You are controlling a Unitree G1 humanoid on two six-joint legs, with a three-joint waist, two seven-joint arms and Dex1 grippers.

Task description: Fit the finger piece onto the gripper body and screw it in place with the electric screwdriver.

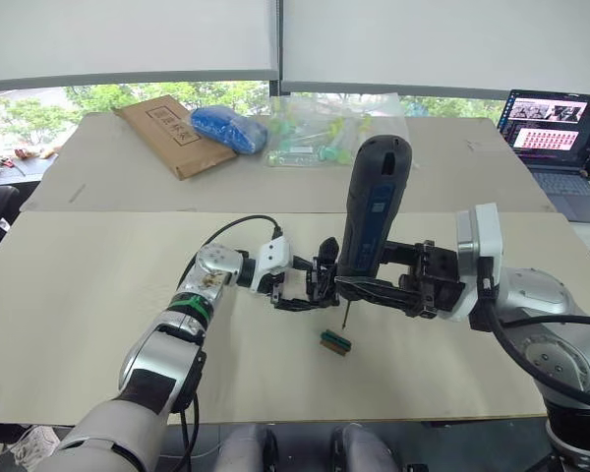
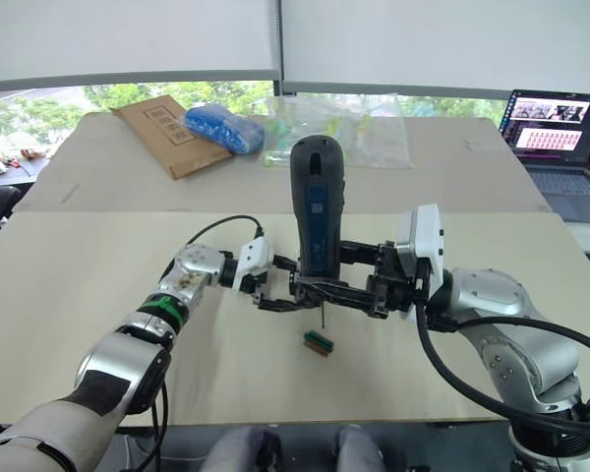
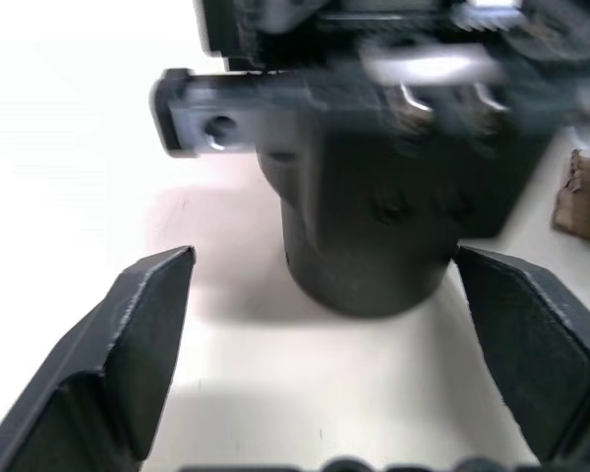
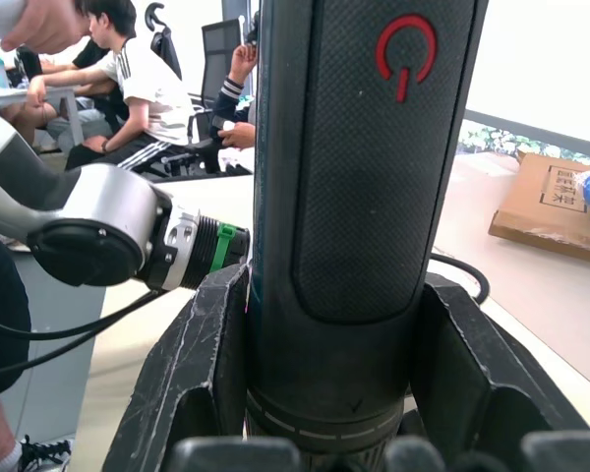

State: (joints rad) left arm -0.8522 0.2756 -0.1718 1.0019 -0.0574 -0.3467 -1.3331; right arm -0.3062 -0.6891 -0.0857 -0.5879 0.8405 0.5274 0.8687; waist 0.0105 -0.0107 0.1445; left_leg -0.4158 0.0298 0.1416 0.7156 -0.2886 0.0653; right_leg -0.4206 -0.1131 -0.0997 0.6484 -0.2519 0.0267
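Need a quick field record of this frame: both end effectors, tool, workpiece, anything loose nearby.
right end effector: shut on the electric screwdriver, held upright, bit pointing down
left end effector: open, fingers on either side of the gripper body, not touching it
bit tip: above the table, close by the gripper body
loose part: small green-topped block on the table, below the bit

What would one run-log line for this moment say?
right claw: shut on electric screwdriver, upright | left claw: open around gripper body | green-topped block: on table
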